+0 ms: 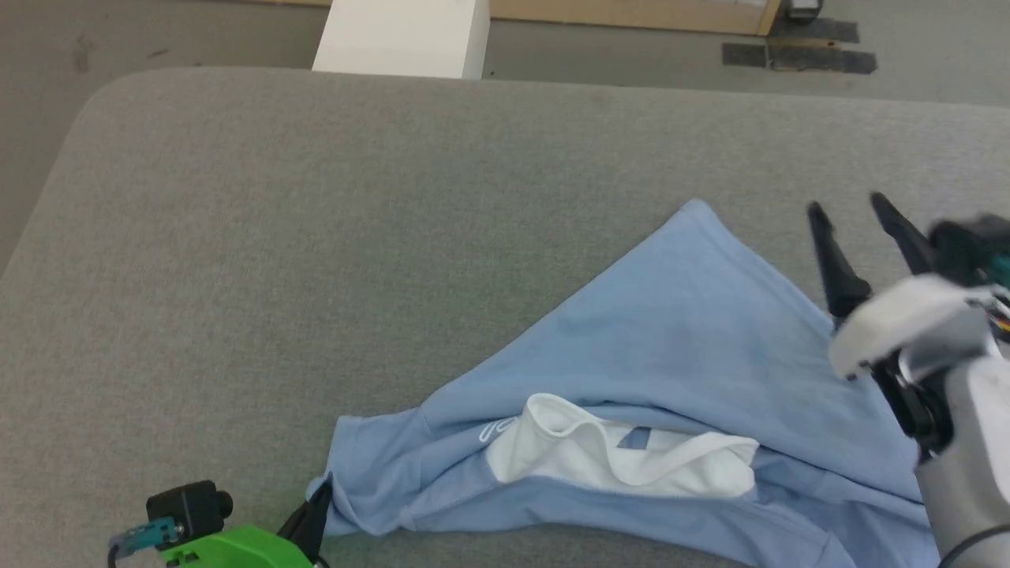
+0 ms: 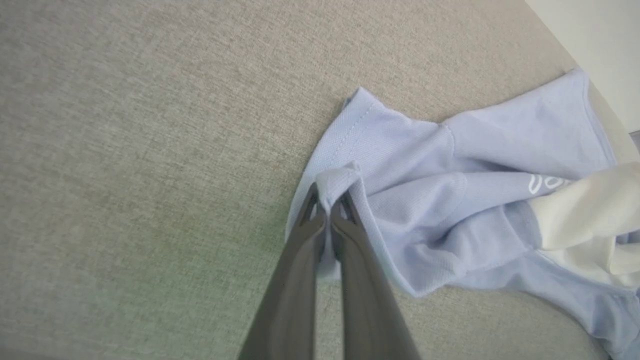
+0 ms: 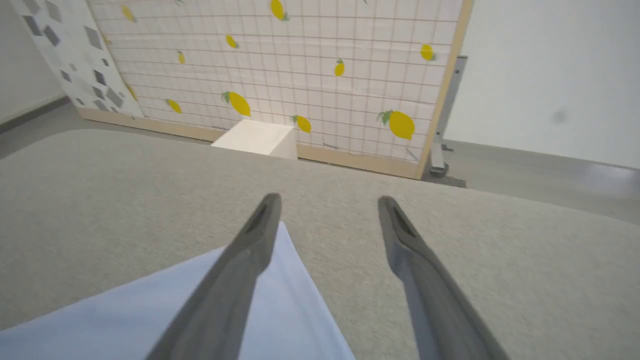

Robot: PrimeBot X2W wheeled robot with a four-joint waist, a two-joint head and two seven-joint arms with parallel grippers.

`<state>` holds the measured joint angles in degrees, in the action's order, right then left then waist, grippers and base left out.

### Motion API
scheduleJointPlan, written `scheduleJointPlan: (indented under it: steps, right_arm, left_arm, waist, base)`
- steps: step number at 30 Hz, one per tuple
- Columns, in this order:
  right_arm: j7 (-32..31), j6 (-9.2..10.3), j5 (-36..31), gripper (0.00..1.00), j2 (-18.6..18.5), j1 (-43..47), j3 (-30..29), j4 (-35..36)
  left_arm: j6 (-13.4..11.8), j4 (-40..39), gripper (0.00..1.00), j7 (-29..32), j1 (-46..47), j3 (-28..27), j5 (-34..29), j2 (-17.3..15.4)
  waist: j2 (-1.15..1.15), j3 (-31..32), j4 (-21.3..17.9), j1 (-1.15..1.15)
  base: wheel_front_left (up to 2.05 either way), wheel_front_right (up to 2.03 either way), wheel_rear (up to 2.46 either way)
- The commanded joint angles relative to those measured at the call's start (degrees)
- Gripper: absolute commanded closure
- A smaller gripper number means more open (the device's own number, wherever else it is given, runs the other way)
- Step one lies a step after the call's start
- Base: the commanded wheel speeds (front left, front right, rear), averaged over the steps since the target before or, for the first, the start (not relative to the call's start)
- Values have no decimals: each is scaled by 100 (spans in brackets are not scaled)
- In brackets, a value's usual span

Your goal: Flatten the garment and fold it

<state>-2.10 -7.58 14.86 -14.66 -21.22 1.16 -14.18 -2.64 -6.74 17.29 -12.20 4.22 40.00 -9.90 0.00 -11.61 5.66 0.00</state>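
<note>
Light blue knit, the garment (image 1: 671, 315) lies crumpled on the near right part of the grey fabric-covered bench (image 1: 316, 237). One corner rises to a peak toward the far side, and its lower edge runs off the bottom of the head view. White inner fabric (image 1: 615, 457) spills out at the neck opening near the middle of the heap, with a small white printed mark (image 1: 497, 430) just beside it. The left gripper (image 1: 323, 493) is at the garment's near left end. In the left wrist view its fingers (image 2: 300, 260) are pressed together on a small pinch of blue hem, and the left gripper (image 2: 328, 200) holds that fold while the rest of the garment (image 2: 450, 165) trails off to the side over the bench (image 2: 150, 125). The white fabric (image 2: 585, 215) and the mark (image 2: 545, 184) show there too. The right gripper (image 1: 844, 203) sits at the garment's right side, fingers spread wide and holding nothing. In the right wrist view the right gripper (image 3: 328, 200) has one finger over the pointed blue corner of the garment (image 3: 150, 310) and the other over bare bench (image 3: 500, 250); neither touches anything. Beyond the bench stand a white box (image 1: 402, 35) and a gridded panel printed with lemons (image 3: 300, 75) on a grey floor (image 1: 158, 31).
</note>
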Motion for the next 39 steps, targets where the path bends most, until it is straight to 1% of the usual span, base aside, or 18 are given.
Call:
scheduleJointPlan:
  steps: [1, 5, 9, 15, 20, 21, 22, 24, 25, 28, 31, 35, 39]
  right_arm:
    - [-21, 9, 107, 0, -90, -305, 236, -233]
    - [-363, 9, 313, 0, -334, -1131, 944, -1014]
    - [-1078, 9, 462, 0, -408, -1750, 1306, -1716]
    - [-2208, 9, 563, 0, -463, -2406, 1542, -2463]
    - [-3057, 9, 474, 0, -430, -2706, 1572, -2908]
    - [-3310, 9, 435, 16, -417, -2743, 1547, -3026]
    - [-3511, 9, 397, 52, -405, -2762, 1517, -3107]
    - [-3812, 9, 296, 81, -365, -2778, 1459, -3175]
    - [-3827, 9, 252, 100, -346, -2766, 1403, -3145]
    - [-3487, 9, 176, 100, -311, -2610, 1224, -2963]
    - [-2751, 9, 132, 100, -244, -2261, 974, -2685]
    - [-1744, 9, 211, 100, -141, -1598, 834, -2188]
    - [-930, 9, 277, 100, -110, -828, 532, -1634]
  left_arm:
    - [28, 26, 100, -53, 142, 8, 17, 19]
    - [86, 117, 100, -114, 309, 90, 21, 84]
    - [139, 235, 100, -192, 439, 168, 24, 160]
    - [225, 425, 100, -300, 588, 267, 41, 244]
    - [281, 557, 100, -374, 654, 311, 68, 283]
    - [290, 583, 100, -386, 666, 319, 72, 289]
    - [294, 603, 100, -392, 674, 326, 75, 293]
    - [299, 639, 100, -405, 683, 328, 86, 296]
    - [297, 655, 100, -408, 682, 324, 88, 289]
    - [293, 683, 100, -412, 676, 313, 85, 258]
    - [274, 672, 100, -420, 605, 276, 84, 206]
    - [233, 593, 100, -440, 454, 213, 67, 121]
    - [176, 460, 100, -516, 313, 148, -5, 38]
  waist:
    - [0, -254, 232, 0]
    - [0, -548, 488, 0]
    - [0, -741, 702, 0]
    - [0, -942, 935, 0]
    - [0, -1009, 990, 0]
    - [0, -1010, 990, 0]
    - [0, -1002, 984, 0]
    - [0, -964, 952, 0]
    - [0, -935, 927, 0]
    - [0, -803, 851, 0]
    - [0, -586, 730, 0]
    - [0, -217, 499, 0]
    - [0, 173, 244, 0]
  base:
    - [0, 0, 0]
    - [0, 0, 0]
    - [0, 0, 0]
    - [0, 0, 0]
    - [0, 0, 0]
    - [0, 0, 0]
    - [0, 0, 0]
    - [0, 0, 0]
    - [0, 0, 0]
    - [0, 0, 0]
    - [0, 0, 0]
    - [0, 0, 0]
    - [0, 0, 0]
